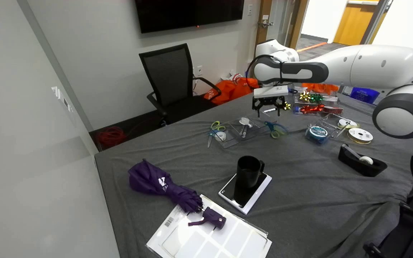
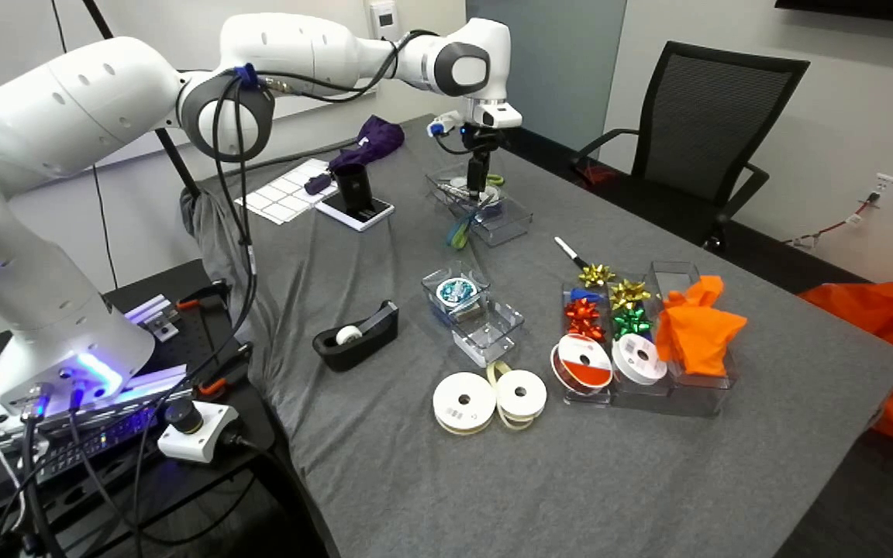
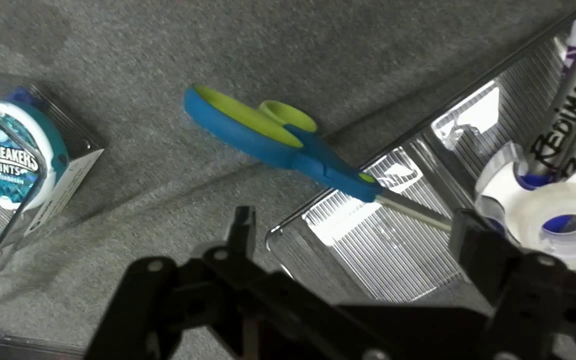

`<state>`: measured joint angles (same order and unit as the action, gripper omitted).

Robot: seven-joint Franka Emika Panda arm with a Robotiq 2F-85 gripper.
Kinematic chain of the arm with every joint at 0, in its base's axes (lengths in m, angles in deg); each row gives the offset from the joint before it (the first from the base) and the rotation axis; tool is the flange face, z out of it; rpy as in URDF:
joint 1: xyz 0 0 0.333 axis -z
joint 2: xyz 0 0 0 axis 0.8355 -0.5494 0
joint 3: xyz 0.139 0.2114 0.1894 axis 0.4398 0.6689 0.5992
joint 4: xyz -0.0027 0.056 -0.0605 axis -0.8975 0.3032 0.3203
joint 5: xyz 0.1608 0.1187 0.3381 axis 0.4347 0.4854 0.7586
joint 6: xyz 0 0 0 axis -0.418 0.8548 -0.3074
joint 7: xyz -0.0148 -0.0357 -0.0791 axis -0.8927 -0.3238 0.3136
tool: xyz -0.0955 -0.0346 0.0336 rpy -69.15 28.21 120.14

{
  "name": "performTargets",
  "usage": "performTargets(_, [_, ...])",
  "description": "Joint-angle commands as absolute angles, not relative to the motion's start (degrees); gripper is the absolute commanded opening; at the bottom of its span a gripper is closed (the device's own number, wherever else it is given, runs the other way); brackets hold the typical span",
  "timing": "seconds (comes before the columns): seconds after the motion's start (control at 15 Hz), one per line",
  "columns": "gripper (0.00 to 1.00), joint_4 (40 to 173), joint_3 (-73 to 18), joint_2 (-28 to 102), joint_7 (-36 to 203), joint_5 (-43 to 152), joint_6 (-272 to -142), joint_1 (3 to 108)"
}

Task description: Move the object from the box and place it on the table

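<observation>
The small white-rimmed box with a black inside (image 1: pixel 255 198) lies on the grey cloth of the table (image 1: pixel 310 215), and it also shows in an exterior view (image 2: pixel 375 215). A black mug (image 1: pixel 248 170) stands upright on it, seen also in an exterior view (image 2: pixel 353 186). Both are out of the wrist view. My gripper (image 1: pixel 268 113) is open with nothing between its fingers. It hangs above the clear plastic tray (image 2: pixel 510 230), away from the box and the mug. In the wrist view the open fingers (image 3: pixel 355 225) stand over that tray's ribbed end.
Blue-green scissors (image 3: pixel 313 155) lie across the tray's edge, near white tape and markers (image 3: pixel 575 110). A purple umbrella (image 1: pixel 156 182) and a white printed sheet (image 1: pixel 228 240) lie near the box. A tape dispenser (image 2: pixel 357 337), mints (image 2: pixel 456 291), ribbon spools (image 2: pixel 464 401) and bows stand around.
</observation>
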<state>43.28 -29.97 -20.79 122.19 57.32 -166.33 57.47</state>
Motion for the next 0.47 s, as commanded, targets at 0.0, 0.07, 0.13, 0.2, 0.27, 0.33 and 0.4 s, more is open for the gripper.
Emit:
performTargets(0.0, [1.0,41.5,-28.65,-19.89,125.85,60.11,-167.54,58.73])
performTargets(0.07, [1.0,40.88,-28.53,-19.77,126.73,60.78,-168.51,58.88])
performTargets(0.13, [1.0,40.02,-28.24,-19.75,127.09,61.59,-169.83,59.17])
performTargets(0.2, [1.0,33.37,-27.57,-22.98,127.44,61.69,-168.41,59.85])
performTargets(0.27, [1.0,32.79,-27.36,-22.8,127.54,61.89,-169.18,59.98])
performTargets(0.33, [1.0,36.17,-27.68,-20.48,127.4,62.6,-171.27,59.79])
performTargets(0.4, [1.0,35.09,-27.59,-20.72,127.55,62.8,-171.61,59.92])
